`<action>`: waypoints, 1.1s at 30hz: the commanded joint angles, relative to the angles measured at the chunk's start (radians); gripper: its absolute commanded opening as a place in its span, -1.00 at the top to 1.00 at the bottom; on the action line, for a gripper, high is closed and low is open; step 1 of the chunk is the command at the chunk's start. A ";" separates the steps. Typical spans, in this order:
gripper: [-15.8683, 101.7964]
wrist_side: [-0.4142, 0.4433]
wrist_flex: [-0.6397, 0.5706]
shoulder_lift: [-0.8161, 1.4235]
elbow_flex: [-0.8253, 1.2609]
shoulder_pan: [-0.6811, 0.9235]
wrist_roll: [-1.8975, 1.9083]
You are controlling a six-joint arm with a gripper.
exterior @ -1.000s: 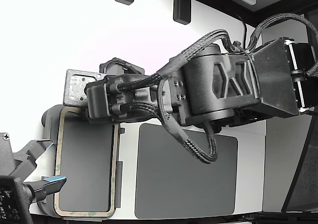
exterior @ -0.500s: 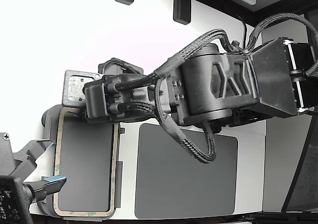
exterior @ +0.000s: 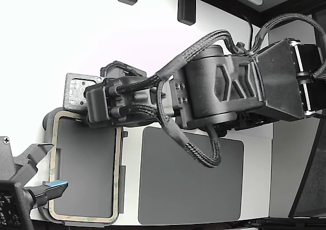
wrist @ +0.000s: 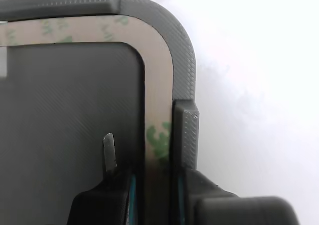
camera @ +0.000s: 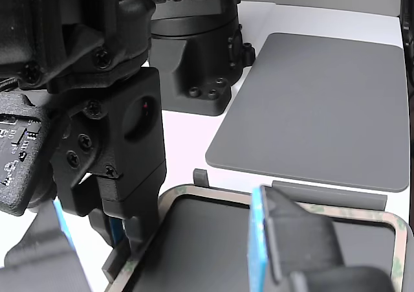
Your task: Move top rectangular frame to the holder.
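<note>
The top rectangular frame (exterior: 81,221), a beige-olive border around a dark centre, lies over the dark grey holder (exterior: 47,122) at the exterior view's left. My gripper (exterior: 109,119) is at the frame's far edge, its fingertips hidden under the wrist. In the wrist view the gripper (wrist: 152,200) is slightly open around the frame's border (wrist: 157,85), beside the holder's rim (wrist: 184,60) and a raised tab. In the other view the gripper (camera: 123,230) is open at the frame's edge, and a holder tab (camera: 323,193) shows behind it.
A larger plain dark grey mat (exterior: 191,176) lies beside the holder on the white table and also shows in the other view (camera: 323,98). A second arm's gripper with blue pads (exterior: 53,185) sits at the exterior view's lower left, over the frame's near corner.
The frame and my gripper have shifted a little toward the exterior view's left; the frame's left border now reaches further over the holder's left side.
</note>
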 commanded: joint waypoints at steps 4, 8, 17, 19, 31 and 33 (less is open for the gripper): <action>-0.62 -0.003 -0.006 0.020 -0.026 -0.014 0.005; -0.97 0.000 -0.006 0.020 -0.037 -0.014 0.006; -0.97 0.075 0.000 0.155 0.003 -0.020 0.100; -0.97 0.091 -0.032 0.225 0.071 -0.029 0.189; -0.97 0.107 -0.354 0.790 0.552 -0.127 0.130; -0.97 0.114 -0.385 0.879 0.624 -0.147 0.112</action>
